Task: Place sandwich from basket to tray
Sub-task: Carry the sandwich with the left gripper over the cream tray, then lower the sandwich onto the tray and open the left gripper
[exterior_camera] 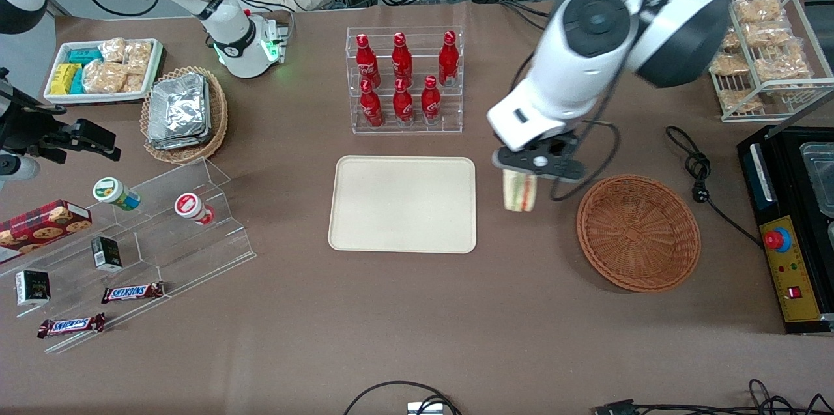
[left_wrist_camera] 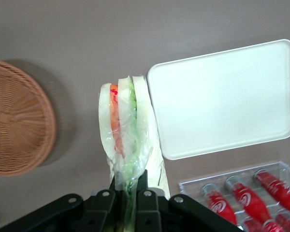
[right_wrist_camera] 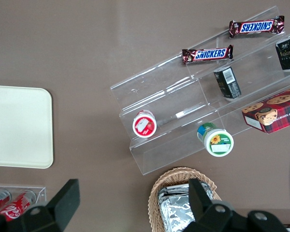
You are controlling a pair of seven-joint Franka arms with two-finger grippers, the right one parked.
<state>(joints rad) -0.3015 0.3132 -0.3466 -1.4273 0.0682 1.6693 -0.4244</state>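
Cream tray [exterior_camera: 402,204] sits bare, and just beside its edge hangs the sandwich [exterior_camera: 519,191], long axis hanging downward, pinched tight in the gripper [exterior_camera: 533,171], with the wicker basket [exterior_camera: 638,231] empty toward the working arm's end.

Two candy bars [right_wrist_camera: 207,54] [right_wrist_camera: 256,26] on the clear shelf [right_wrist_camera: 183,96] say "SNICKERS". The red bottles [exterior_camera: 402,79] carry white writing, maybe Coca-Cola, too small to read.

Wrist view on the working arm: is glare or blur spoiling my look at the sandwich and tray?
Left wrist view: tray overexposed to near white, sandwich sharp in the shut gripper. Front view: tray evenly lit, working arm slightly motion-blurred.
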